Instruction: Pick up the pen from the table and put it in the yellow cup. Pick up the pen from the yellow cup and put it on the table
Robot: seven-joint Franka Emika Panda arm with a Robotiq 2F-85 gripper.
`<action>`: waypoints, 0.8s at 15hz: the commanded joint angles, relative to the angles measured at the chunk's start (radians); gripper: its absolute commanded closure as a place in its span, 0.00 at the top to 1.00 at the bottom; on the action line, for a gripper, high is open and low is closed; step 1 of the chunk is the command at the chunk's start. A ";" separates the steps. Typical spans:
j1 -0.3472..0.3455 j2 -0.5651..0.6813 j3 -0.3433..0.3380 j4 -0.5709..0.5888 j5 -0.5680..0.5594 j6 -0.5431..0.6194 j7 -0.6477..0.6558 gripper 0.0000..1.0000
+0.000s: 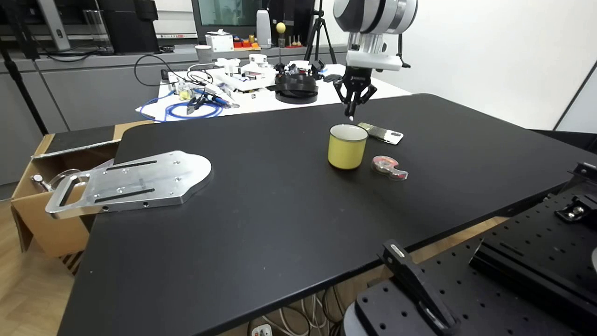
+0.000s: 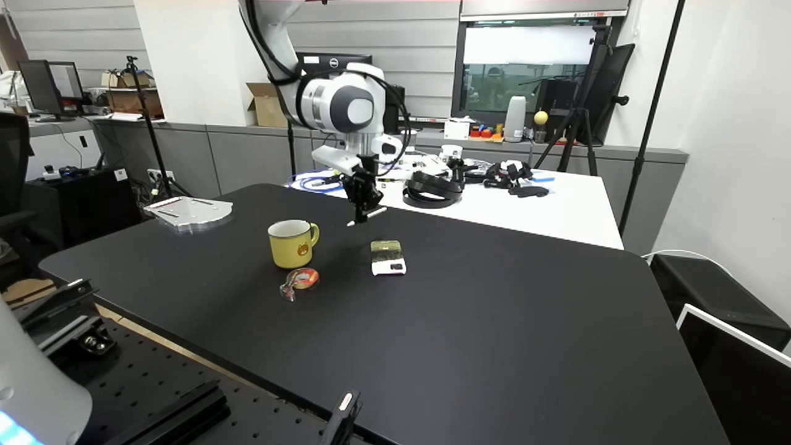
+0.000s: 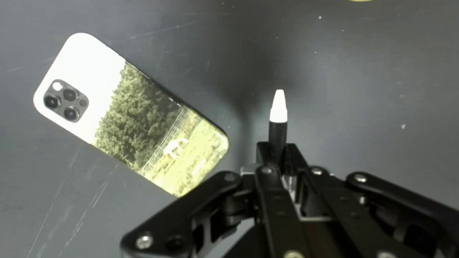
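My gripper (image 3: 276,154) is shut on the pen (image 3: 278,116), whose dark barrel with a white tip sticks out past the fingertips. In an exterior view the gripper (image 2: 363,213) holds the pen (image 2: 376,212) roughly level, above the black table (image 2: 494,321), with both pale ends showing. In another exterior view the gripper (image 1: 354,100) is behind the yellow cup (image 1: 345,151), with the pen's white tip (image 1: 350,118) above and behind the rim. The yellow cup (image 2: 290,246) stands upright, with a handle and a small printed figure. Only its edge (image 3: 361,0) shows in the wrist view.
A phone in a printed case (image 3: 132,114) lies on the table beside the pen. A clear tape dispenser (image 1: 388,167) lies near the cup. A silver metal plate (image 1: 140,179) overhangs the table edge. A white table (image 2: 494,210) with cables and gear stands behind.
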 commanded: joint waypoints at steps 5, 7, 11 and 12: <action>-0.018 -0.139 0.017 0.146 -0.004 -0.457 -0.003 0.03; -0.024 -0.143 0.019 0.205 0.001 -0.612 -0.014 0.03; -0.029 -0.121 0.013 0.297 -0.002 -0.884 -0.016 0.03; -0.031 -0.111 0.013 0.311 0.000 -0.940 -0.015 0.03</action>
